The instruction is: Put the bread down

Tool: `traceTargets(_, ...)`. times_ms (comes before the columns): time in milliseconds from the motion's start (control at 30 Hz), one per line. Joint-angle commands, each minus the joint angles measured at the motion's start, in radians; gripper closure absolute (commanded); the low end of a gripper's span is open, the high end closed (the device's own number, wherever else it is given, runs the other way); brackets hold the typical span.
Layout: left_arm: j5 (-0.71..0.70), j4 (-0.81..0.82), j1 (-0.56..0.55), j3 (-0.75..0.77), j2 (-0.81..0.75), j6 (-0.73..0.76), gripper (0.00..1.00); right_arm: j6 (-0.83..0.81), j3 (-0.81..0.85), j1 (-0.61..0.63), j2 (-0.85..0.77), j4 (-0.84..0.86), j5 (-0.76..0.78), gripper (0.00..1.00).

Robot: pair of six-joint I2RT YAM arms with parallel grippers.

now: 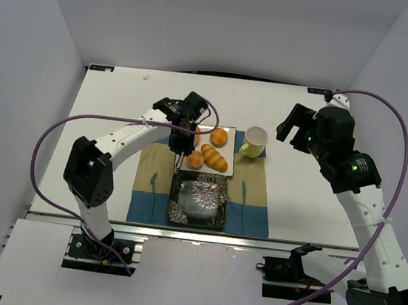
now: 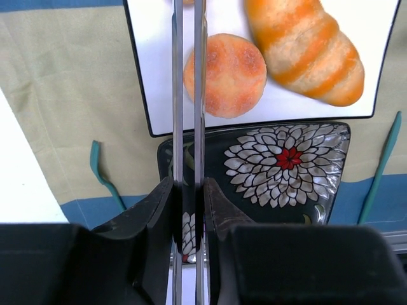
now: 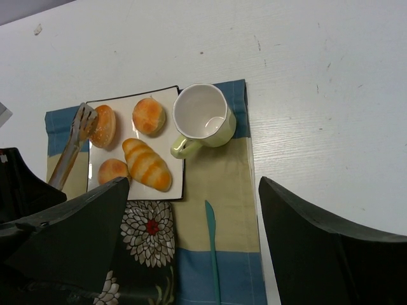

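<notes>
The bread [image 3: 105, 126], a small brown oval roll, lies at the far left of the white plate [image 3: 127, 101]. My left gripper [image 1: 182, 148] [image 2: 189, 190] is shut on metal tongs [image 2: 178, 95] [image 3: 73, 146]. The tongs' arms are nearly closed. Their tips rest against the bread's left side; I cannot tell if they grip it. In the top view the gripper hides most of the bread. The dark floral plate [image 1: 198, 196] [image 2: 331, 165] lies just in front of the white plate, with no bread on it. My right gripper [image 1: 290, 130] [image 3: 192, 184] is open and empty, raised to the right of the mug.
The white plate also holds a long ridged roll [image 1: 215, 158] [image 2: 305, 44] and two round buns [image 1: 219, 136] [image 2: 224, 75]. A pale green mug [image 1: 254, 140] [image 3: 203, 114] stands right of it. The placemat [image 1: 255, 188] carries a teal knife [image 3: 212, 248] and a teal fork [image 2: 102, 171].
</notes>
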Motion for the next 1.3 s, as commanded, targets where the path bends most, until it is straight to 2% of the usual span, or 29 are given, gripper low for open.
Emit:
traceTargets(0,-0.035,-0.024,-0.002,0.075,-0.055,0.002,0.74,0.001,0.000,-0.005,-0.019,0.021,-0.004,0.11)
traceTargets(367,-0.059,-0.151,-0.002,0.255,-0.027,0.007,0.76,-0.005,0.007,-0.003,-0.013,0.026,-0.009,0.11)
traceTargets(433,-0.023,-0.162,-0.004,0.230,-0.082,-0.010,0.76,-0.012,0.018,-0.003,-0.010,0.026,-0.001,0.11)
traceTargets(600,0.086,-0.158,-0.031,0.052,-0.263,-0.067,0.76,-0.012,0.021,-0.006,-0.005,0.028,0.002,0.11)
traceTargets(767,0.126,-0.156,-0.163,-0.054,-0.390,-0.151,0.76,-0.005,0.016,-0.007,0.008,0.038,-0.012,0.11)
traceTargets(1000,0.094,-0.133,-0.340,-0.165,-0.435,-0.268,0.76,-0.004,0.020,-0.007,0.016,0.037,-0.015,0.11)
traceTargets(1133,0.044,-0.135,-0.380,-0.254,-0.472,-0.306,0.77,-0.005,0.016,-0.005,0.008,0.034,-0.006,0.11)
traceTargets(1267,0.060,-0.078,-0.412,-0.320,-0.489,-0.351,0.77,-0.002,0.003,-0.005,0.002,0.034,-0.007,0.11)
